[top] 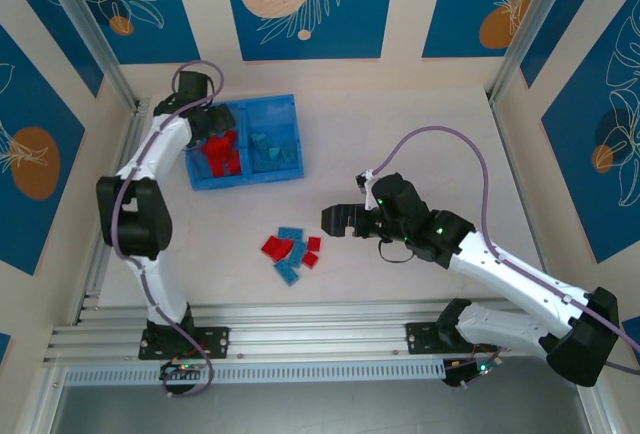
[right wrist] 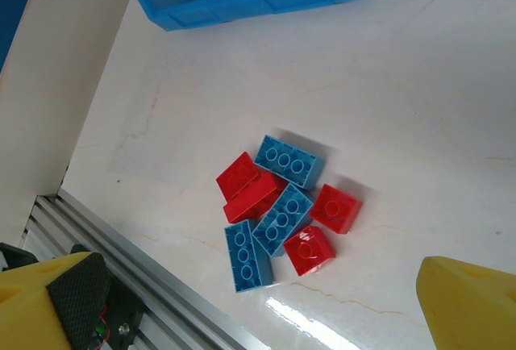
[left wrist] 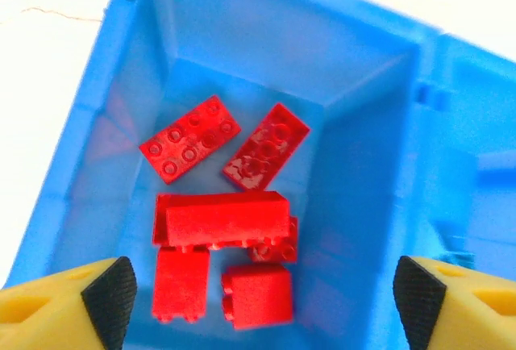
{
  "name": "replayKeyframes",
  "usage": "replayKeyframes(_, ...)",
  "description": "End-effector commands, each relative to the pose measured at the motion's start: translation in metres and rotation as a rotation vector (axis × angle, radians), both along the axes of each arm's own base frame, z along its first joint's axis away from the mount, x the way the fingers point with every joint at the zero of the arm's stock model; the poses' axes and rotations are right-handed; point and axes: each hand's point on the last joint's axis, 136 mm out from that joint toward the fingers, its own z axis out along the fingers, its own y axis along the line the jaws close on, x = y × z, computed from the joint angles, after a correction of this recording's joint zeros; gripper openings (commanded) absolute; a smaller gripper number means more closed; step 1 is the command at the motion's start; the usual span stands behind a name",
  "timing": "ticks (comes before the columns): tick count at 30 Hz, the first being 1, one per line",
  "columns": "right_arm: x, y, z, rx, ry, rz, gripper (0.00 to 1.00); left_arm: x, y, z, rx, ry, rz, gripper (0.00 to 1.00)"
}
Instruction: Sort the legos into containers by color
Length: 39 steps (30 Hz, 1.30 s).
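The left tool stands wide, its two black-padded tips at the lower corners of the left wrist view with nothing between them. It hangs over the left compartment of the tray, at the upper left of the top view. Red bricks lie loose below it, some flat with studs up and some on their sides. The right compartment holds light blue bricks.

The right tool is also wide and empty, high above the table at mid-frame and facing left. Below and to its left on the surface lies the loose pile, a few red and a few light blue bricks touching or leaning on one another.

These bricks look light, rigid and smooth. They will not crush, but they may slide or tip under a glancing pinch. The two long flat sides offer the surest hold.

The packing is the main obstruction: neighbours touch most faces, so an outer brick such as the red one at the right edge looks easiest. The aluminium rail runs near the pile's lower left.
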Motion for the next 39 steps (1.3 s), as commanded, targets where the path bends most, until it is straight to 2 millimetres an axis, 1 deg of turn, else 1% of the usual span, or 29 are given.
replayKeyframes(1, 0.002, -0.002, -0.011, -0.035, 0.012, -0.022, 0.99, -0.025, -0.012, 0.064, -0.084, -0.142, -0.037, 0.88)
replayKeyframes(3, 0.004, 0.001, -0.015, -0.048, 0.015, -0.015, 1.00, -0.044, -0.022, 0.087, -0.117, -0.185, -0.080, 0.89)
replayKeyframes(5, 0.006, 0.005, -0.017, -0.065, 0.013, 0.000, 0.99, -0.069, -0.041, 0.107, -0.137, -0.234, -0.169, 0.88)
replayKeyframes(8, 0.008, 0.013, -0.026, -0.147, -0.014, 0.057, 1.00, -0.117, -0.081, 0.132, -0.112, -0.317, -0.369, 0.88)
replayKeyframes(11, 0.007, 0.022, -0.040, -0.294, -0.053, 0.164, 0.99, -0.174, -0.128, 0.147, -0.060, -0.406, -0.684, 0.88)
replayKeyframes(12, 0.005, 0.027, -0.047, -0.346, -0.061, 0.219, 1.00, -0.195, -0.141, 0.147, -0.038, -0.426, -0.804, 0.89)
replayKeyframes(13, 0.003, 0.032, -0.055, -0.395, -0.060, 0.271, 0.99, -0.215, -0.150, 0.147, -0.016, -0.436, -0.909, 0.90)
replayKeyframes(14, 0.001, 0.037, -0.060, -0.429, -0.056, 0.313, 0.98, -0.231, -0.156, 0.144, -0.004, -0.435, -0.986, 0.90)
replayKeyframes(16, -0.001, 0.050, -0.075, -0.490, -0.044, 0.384, 0.95, -0.263, -0.159, 0.133, 0.029, -0.434, -1.125, 0.94)
replayKeyframes(18, -0.001, 0.061, -0.088, -0.527, -0.043, 0.426, 0.95, -0.285, -0.157, 0.117, 0.077, -0.454, -1.237, 0.97)
replayKeyframes(19, 0.001, 0.068, -0.093, -0.535, -0.050, 0.441, 0.95, -0.294, -0.154, 0.109, 0.116, -0.476, -1.279, 0.99)
replayKeyframes(21, 0.007, 0.077, -0.106, -0.552, -0.050, 0.465, 0.95, -0.303, -0.147, 0.091, 0.179, -0.501, -1.314, 1.00)
replayKeyframes(22, 0.011, 0.081, -0.110, -0.562, -0.053, 0.482, 0.94, -0.305, -0.144, 0.084, 0.207, -0.523, -1.316, 1.00)
replayKeyframes(25, 0.024, 0.085, -0.124, -0.618, -0.037, 0.527, 0.86, -0.304, -0.134, 0.069, 0.270, -0.569, -1.272, 1.00)
replayKeyframes(28, 0.037, 0.087, -0.135, -0.640, -0.024, 0.558, 0.78, -0.300, -0.125, 0.060, 0.325, -0.562, -1.230, 1.00)
replayKeyframes(31, 0.045, 0.091, -0.144, -0.606, 0.010, 0.586, 0.72, -0.292, -0.117, 0.052, 0.361, -0.523, -1.183, 1.00)
replayKeyframes(35, 0.048, 0.099, -0.154, -0.575, 0.041, 0.636, 0.65, -0.290, -0.118, 0.044, 0.350, -0.500, -1.180, 1.00)
replayKeyframes(39, 0.052, 0.103, -0.166, -0.561, 0.083, 0.652, 0.62, -0.288, -0.118, 0.043, 0.351, -0.490, -1.179, 1.00)
